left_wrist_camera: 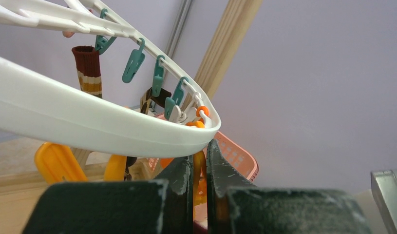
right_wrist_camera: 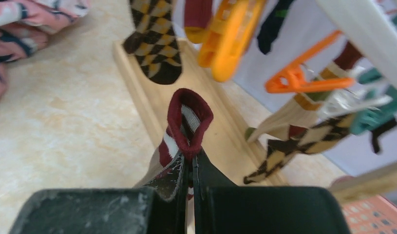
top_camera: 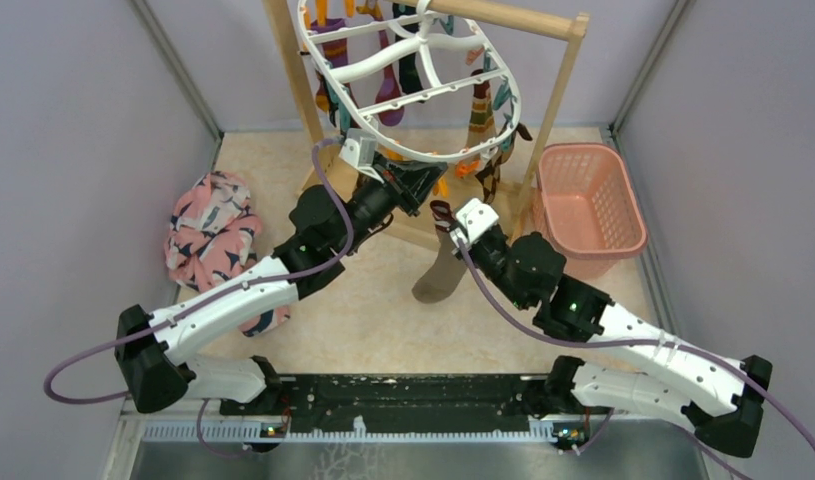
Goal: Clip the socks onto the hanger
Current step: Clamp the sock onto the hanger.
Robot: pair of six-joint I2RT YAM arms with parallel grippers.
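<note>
**Cuff sits below the pinched clip, so it has to go up**

On the clip side, the left gripper (left_wrist_camera: 199, 155) is clamped on an orange clip (left_wrist_camera: 198, 171) hanging under the near rim of the hanger (left_wrist_camera: 89, 122). Its jaws are nearly together with the clip between them.

The right gripper (right_wrist_camera: 191, 156) is closed tight on the maroon cuff of a grey-brown sock (top_camera: 438, 272). That sock hangs below the hanger's near rim with its long axis roughly vertical, cuff up and toe down.

In the top view the right gripper is just beside the left one, lower than the rim and to the right of that clip. The cuff therefore lies below and slightly right of the clip mouth — that's the relation that matters. My read is a short lift-and-slide by the right arm toward the rim while the left only keeps the clip pinched.

I can't tell whether the clip mouth is actually spread. An argyle sock (right_wrist_camera: 155, 53) hangs from the hanger further round.
</note>
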